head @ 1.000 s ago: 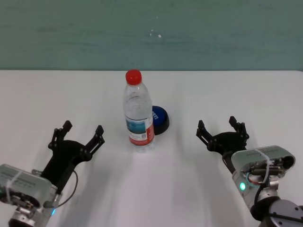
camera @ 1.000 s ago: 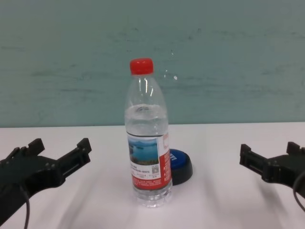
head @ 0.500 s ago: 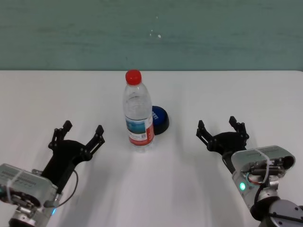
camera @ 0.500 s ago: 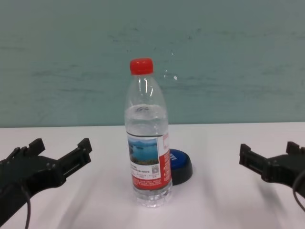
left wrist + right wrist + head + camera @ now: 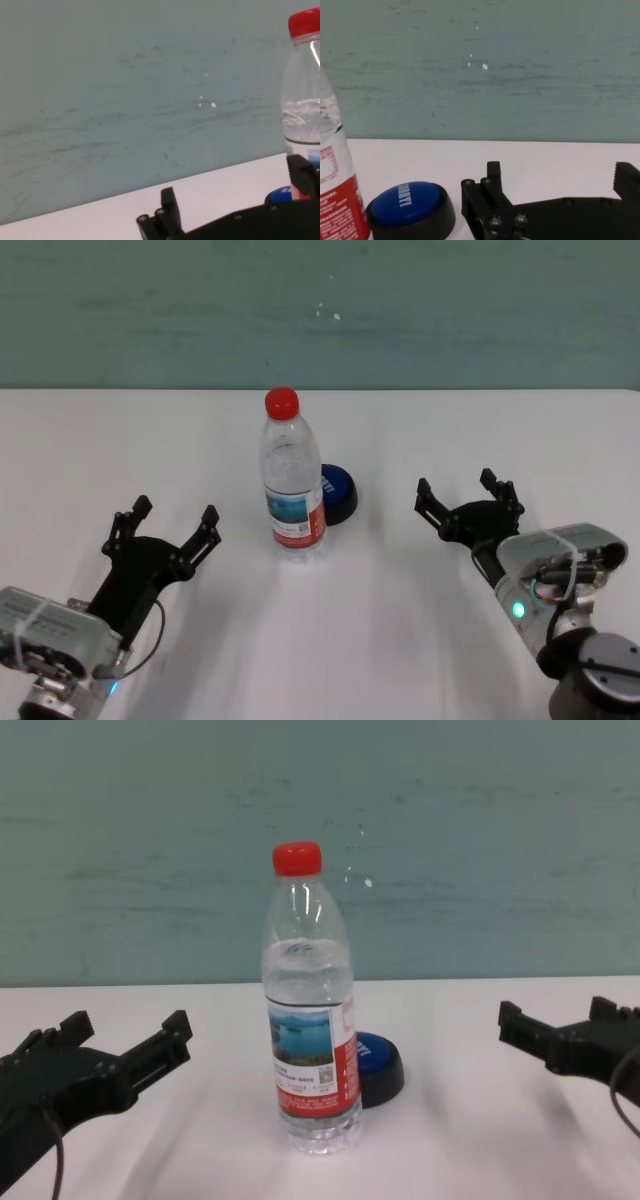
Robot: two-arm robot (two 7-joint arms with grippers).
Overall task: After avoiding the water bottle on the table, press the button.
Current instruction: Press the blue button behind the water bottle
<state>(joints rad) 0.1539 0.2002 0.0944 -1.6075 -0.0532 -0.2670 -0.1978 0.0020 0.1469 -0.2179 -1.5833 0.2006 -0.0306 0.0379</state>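
Head view: a water bottle stands upright near the middle of a white surface. The blue button sits just behind it, toward the robot's right, touching or nearly touching its base. The left end effector hovers low, to the left of the bottle and apart from it, fingers spread wide and holding nothing. The right end effector sits to the right of the button, apart from it, also spread open and empty. Nothing presses the button, so the task appears barely begun: the approach around the bottle and the press both remain.

Chest view: the bottle hides the left half of the button, which this lower angle makes plain. Both end effectors, left and right, show only as open black fingers.

Left wrist view: the bottle fills one edge and blocks nearly all of the button, suggesting that arm has no clear path.

Right wrist view: the button shows whole, white lettering on its dome, with only the bottle's label beside it. The open route from this side is clearest here.
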